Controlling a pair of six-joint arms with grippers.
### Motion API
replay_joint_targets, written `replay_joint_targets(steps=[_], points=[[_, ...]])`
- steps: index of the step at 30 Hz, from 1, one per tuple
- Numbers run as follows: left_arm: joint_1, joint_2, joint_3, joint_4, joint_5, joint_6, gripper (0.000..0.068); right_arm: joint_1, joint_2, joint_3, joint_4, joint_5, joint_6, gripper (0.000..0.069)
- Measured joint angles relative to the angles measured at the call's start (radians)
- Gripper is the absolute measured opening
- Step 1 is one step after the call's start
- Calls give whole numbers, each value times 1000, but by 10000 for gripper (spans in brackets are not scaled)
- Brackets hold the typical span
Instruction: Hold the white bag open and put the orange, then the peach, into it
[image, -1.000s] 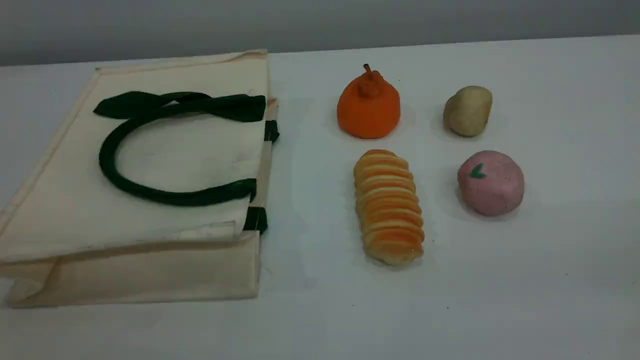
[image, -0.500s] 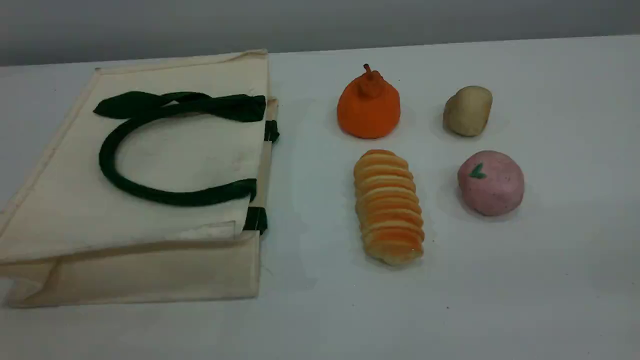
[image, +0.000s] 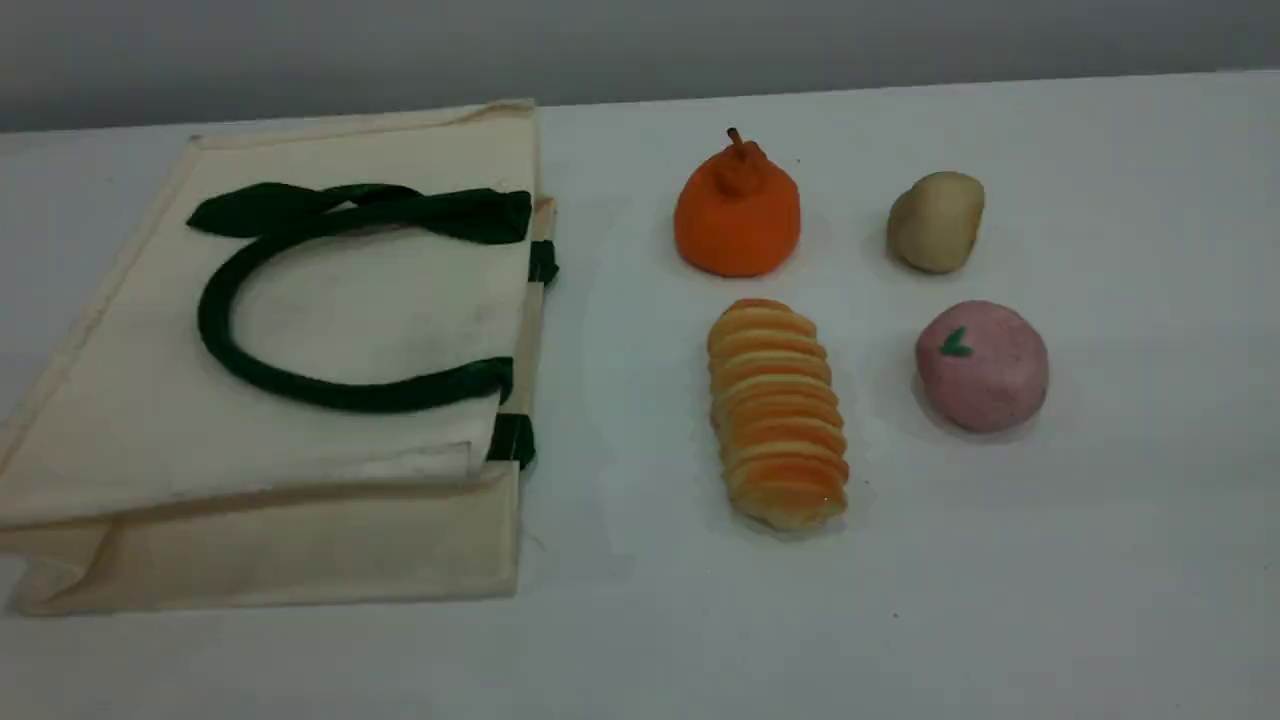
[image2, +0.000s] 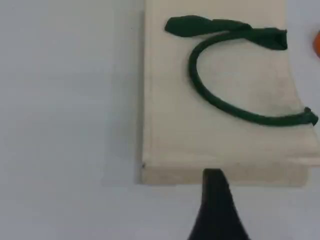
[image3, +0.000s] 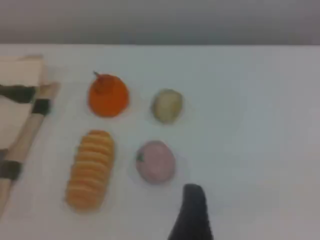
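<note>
The white bag (image: 350, 310) lies flat and closed on the table's left side, its dark green handle (image: 212, 325) curled on top and its mouth facing right. The orange (image: 737, 215) stands right of the bag, and the peach (image: 981, 366) sits nearer and further right. No arm shows in the scene view. In the left wrist view, one dark fingertip (image2: 215, 200) hangs over the bag's (image2: 170, 125) near edge, holding nothing. In the right wrist view, a dark fingertip (image3: 192, 210) hovers just right of the peach (image3: 156, 161), with the orange (image3: 108, 96) beyond; it grips nothing.
A ridged orange-yellow bread loaf (image: 777, 412) lies between the bag and the peach, in front of the orange. A tan potato-like lump (image: 936, 221) sits behind the peach. The white table (image: 1100, 560) ends at a grey wall behind.
</note>
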Motion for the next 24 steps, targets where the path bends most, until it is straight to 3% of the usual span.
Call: replay_joint_targets(steps=[16, 24], points=[[0, 648, -114, -4, -267, -37, 431, 0, 568, -8, 326, -349, -292, 535], [0, 919, -117, -4, -443, -60, 431, 0, 788, -8, 577, -370, -507, 535]])
